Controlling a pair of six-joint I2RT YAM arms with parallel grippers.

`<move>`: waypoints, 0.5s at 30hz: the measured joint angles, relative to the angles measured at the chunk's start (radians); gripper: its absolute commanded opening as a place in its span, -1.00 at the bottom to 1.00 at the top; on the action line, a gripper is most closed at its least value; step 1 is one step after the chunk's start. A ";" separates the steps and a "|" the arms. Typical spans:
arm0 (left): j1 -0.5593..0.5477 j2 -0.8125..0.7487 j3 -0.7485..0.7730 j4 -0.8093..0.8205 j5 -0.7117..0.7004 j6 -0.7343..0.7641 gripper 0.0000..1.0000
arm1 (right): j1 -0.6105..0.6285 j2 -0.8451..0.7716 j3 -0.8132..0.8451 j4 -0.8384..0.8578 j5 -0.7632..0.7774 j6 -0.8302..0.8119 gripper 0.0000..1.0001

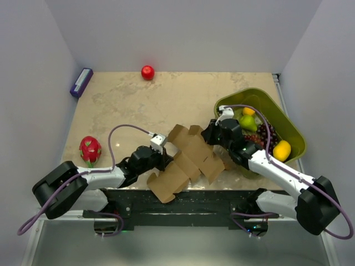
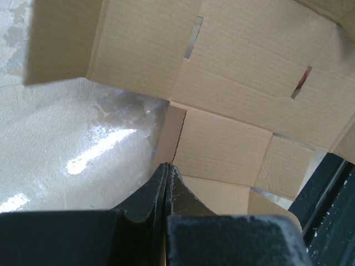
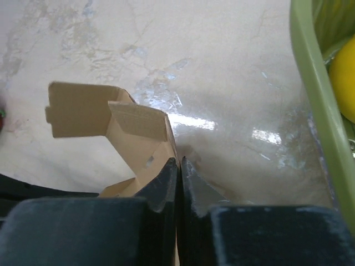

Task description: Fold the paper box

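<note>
1. Paper box [image 1: 186,163]: unfolded sheet, flaps partly raised, at the table's [image 1: 122,105] near edge.
2. Left gripper [image 2: 168,169] and right gripper [image 3: 178,163]: each clamped on a box edge.
3. Green basket [image 1: 288,119]: holds lemon [image 1: 282,150], grapes [image 1: 260,136].

Left wrist view: paper box [image 2: 233,83] is cropped by the frame above and right of left gripper [image 2: 167,169]; the pinched edge is hidden between clamped fingers. Right wrist view: green basket [image 3: 310,83] is cut off right of right gripper [image 3: 178,163].
</note>
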 measured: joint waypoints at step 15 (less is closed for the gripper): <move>-0.022 0.024 0.028 -0.076 -0.092 -0.157 -1.00 | 0.000 -0.140 0.041 -0.051 0.077 -0.005 0.62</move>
